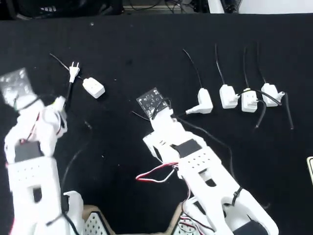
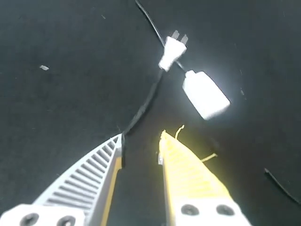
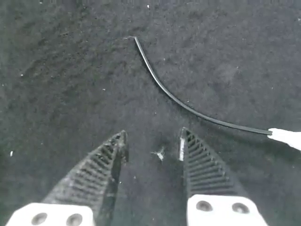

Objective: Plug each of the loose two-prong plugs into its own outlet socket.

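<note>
Black cloth covers the table point(image 1: 146, 39). Counted: five white sockets, one loose plug point(image 1: 74, 71) just beside the leftmost socket point(image 1: 93, 87). My left gripper point(image 2: 141, 136) and right gripper point(image 3: 153, 136) stand parted, empty.

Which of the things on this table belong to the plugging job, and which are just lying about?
Job: loose two-prong plug, white socket beside it, row of corded white sockets.
Lying about: pale object at the table's right edge.
</note>
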Robot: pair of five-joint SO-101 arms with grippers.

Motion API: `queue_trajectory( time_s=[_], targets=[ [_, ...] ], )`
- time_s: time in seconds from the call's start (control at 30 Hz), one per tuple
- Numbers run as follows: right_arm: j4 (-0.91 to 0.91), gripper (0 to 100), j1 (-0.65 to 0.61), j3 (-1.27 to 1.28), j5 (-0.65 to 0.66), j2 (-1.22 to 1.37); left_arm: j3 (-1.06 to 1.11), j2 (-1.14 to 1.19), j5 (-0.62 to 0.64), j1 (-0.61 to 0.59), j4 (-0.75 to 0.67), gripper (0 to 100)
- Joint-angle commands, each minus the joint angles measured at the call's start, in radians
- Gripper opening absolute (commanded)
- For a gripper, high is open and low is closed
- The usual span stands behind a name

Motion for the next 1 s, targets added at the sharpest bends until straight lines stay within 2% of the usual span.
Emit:
queue_trajectory(
  time_s=[0.0, 0.07, 0.23, 0.5, 0.6, 0.97],
  targets=[
    [-0.025, 15.9, -0.008, -0.004, -0.003, -0.030, -0.308, 0.327, -0.005, 0.116, 0.071, 14],
    [-0.025, 15.9, -0.008, -0.002, -0.003, -0.030, -0.443, 0.479, 0.037, 0.154, 0.115, 15],
    [-0.025, 15.9, -0.008, -0.001, -0.003, -0.030, -0.742, 0.807, 0.209, 0.179, 0.235, 29],
    [-0.025, 15.9, -0.008, -0.001, -0.003, -0.030, -1.127, 1.269, 0.230, 0.180, 0.267, 27],
    [-0.025, 15.9, -0.008, -0.001, -0.003, -0.030, -1.251, 1.405, 0.285, 0.180, 0.269, 27],
    [-0.025, 15.9, -0.008, -0.001, -0.003, -0.030, -1.561, 1.708, 0.304, 0.228, 0.333, 27]
  ],
)
